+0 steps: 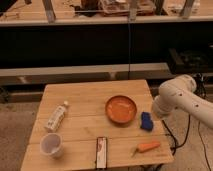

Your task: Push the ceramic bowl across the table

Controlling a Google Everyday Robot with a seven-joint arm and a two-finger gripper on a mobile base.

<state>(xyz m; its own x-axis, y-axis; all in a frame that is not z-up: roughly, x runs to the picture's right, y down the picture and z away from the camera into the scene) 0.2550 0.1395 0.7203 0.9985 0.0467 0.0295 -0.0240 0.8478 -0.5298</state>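
ceramic bowl (121,109) near hand (156,111), apart

A grey speckled floor (14,127) lies under dim, warm light. Behind runs a long pale ledge (75,70), with dark panelling (65,45) above it. Higher up, a shelf (60,21) carries metal posts (49,10) and clutter. A thin black cable (129,47) hangs down.

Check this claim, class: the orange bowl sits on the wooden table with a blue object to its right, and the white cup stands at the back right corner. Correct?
No: the camera view shows the cup at the front left corner of the table. The ceramic bowl does have the blue object to its right. The gripper is by the table's right edge, near that object.
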